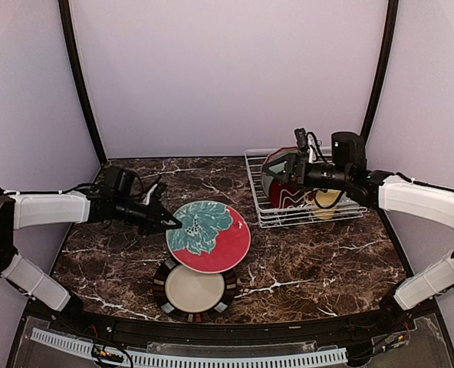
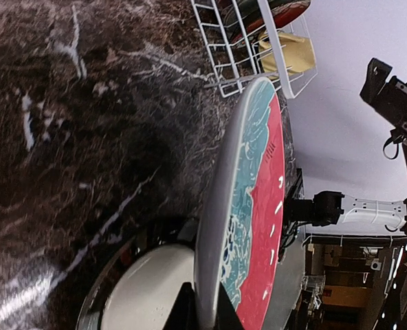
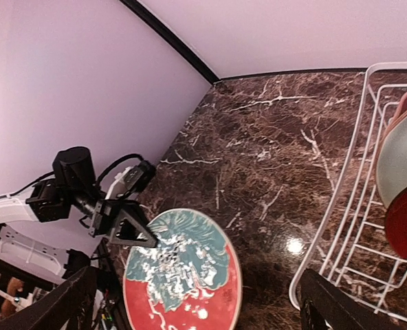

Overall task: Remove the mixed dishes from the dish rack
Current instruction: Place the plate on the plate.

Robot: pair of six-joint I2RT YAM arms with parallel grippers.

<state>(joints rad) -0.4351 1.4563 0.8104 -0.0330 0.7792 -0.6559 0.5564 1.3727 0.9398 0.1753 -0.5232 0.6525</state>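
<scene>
The left gripper (image 1: 173,224) is clamped on the rim of the round red plate with a teal flower (image 1: 212,239). The plate is tilted over the black-rimmed cream plate (image 1: 194,289), which lies on the dark marble table (image 1: 319,261). The right gripper (image 1: 282,175) gapes wide and empty at the left end of the white wire dish rack (image 1: 304,219). The rack holds more plates and a pale yellow mug (image 1: 324,201).

Top view overlooks the whole table (image 1: 319,261) from behind; close wrist views face each other, sharing plate (image 1: 208,236) and dish rack (image 1: 256,192)

soft even light, glare spot on tabletop (image 3: 294,245).
</scene>
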